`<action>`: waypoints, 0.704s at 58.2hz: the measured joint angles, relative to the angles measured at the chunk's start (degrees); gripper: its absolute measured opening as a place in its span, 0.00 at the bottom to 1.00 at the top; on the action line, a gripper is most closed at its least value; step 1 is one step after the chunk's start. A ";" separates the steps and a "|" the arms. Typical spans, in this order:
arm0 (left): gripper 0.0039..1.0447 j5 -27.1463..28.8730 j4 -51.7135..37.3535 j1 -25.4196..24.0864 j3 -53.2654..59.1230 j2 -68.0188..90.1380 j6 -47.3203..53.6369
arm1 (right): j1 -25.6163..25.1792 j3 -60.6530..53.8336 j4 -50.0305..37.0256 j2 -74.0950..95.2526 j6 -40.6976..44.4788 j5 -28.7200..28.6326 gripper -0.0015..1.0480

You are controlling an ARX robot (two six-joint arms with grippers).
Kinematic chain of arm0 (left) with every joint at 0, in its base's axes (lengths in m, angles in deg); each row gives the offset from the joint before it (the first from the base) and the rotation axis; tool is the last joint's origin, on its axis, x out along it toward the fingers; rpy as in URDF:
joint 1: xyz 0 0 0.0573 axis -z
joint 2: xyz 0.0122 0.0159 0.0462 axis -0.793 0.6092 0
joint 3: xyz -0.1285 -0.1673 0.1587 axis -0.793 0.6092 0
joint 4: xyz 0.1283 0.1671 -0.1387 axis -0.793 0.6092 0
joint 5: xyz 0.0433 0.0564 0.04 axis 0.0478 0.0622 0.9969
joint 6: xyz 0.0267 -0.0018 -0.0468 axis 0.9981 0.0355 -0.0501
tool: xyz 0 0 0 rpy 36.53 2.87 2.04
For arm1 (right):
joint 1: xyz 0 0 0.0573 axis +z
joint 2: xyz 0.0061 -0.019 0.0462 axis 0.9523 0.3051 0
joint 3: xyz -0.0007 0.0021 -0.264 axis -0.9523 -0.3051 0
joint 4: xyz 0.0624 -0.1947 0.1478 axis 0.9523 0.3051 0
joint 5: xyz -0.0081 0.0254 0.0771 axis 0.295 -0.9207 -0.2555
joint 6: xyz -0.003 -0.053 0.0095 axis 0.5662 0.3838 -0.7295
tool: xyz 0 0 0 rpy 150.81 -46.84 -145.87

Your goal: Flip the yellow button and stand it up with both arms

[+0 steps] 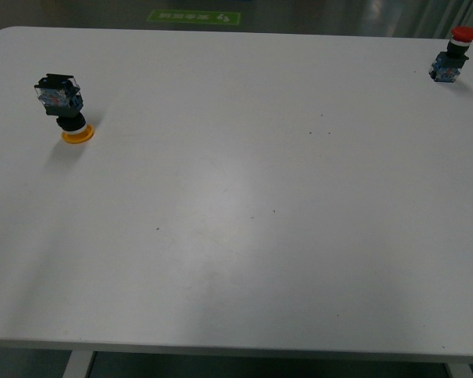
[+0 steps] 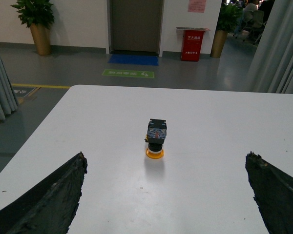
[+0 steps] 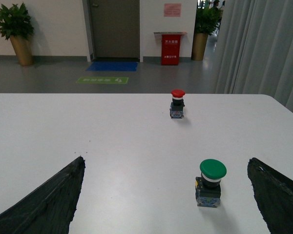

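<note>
The yellow button (image 1: 65,106) rests upside down on the white table (image 1: 244,236) at the far left, its yellow cap on the surface and its blue-and-clear block on top. In the left wrist view the yellow button (image 2: 156,138) stands ahead of my left gripper (image 2: 166,187), well beyond the fingertips (image 2: 63,187); the jaws are wide open and hold nothing. My right gripper (image 3: 166,190) is open too and holds nothing. Neither arm shows in the front view.
A red-capped switch (image 1: 453,55) stands upright at the table's far right corner; the right wrist view also has this red switch (image 3: 177,103). A green-capped switch (image 3: 209,183) stands upright between the right fingers (image 3: 276,195). Beyond the table's far edge lies the floor.
</note>
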 joint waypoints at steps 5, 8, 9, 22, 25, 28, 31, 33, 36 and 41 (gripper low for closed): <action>0.94 0.02 0.02 0.00 -0.02 0.00 0.00 | 0.00 0.00 0.00 0.00 0.00 0.00 0.93; 0.94 1.36 5.95 -0.39 -2.03 2.84 -2.73 | 0.00 0.00 0.00 0.00 0.00 0.00 0.93; 0.94 1.20 7.89 -0.72 -2.73 4.00 -3.41 | 0.00 0.00 0.00 0.00 0.00 0.00 0.93; 0.94 -12.15 7.76 -13.90 -12.15 29.11 -5.99 | 0.00 0.00 0.00 -0.07 0.00 -0.02 0.93; 0.94 -14.25 4.70 -15.78 -14.45 34.07 -4.35 | 0.00 0.00 0.00 -0.09 0.00 0.00 0.93; 0.94 -16.83 2.56 -17.22 -18.01 40.46 -2.21 | 0.00 0.00 0.00 -0.09 0.00 0.00 0.93; 0.94 -17.18 1.14 -17.86 -21.70 47.25 0.26 | 0.00 0.00 0.00 -0.09 0.00 -0.02 0.93; 0.94 -17.22 -0.28 -17.86 -23.76 51.34 2.47 | 0.00 0.00 0.00 -0.09 0.00 -0.02 0.93; 0.94 -17.62 -1.14 -17.66 -26.58 56.83 4.92 | 0.00 0.00 0.00 -0.09 0.00 0.00 0.93; 0.94 -17.97 -1.81 -16.55 -32.17 66.90 7.87 | 0.00 0.00 0.00 -0.09 0.00 -0.02 0.93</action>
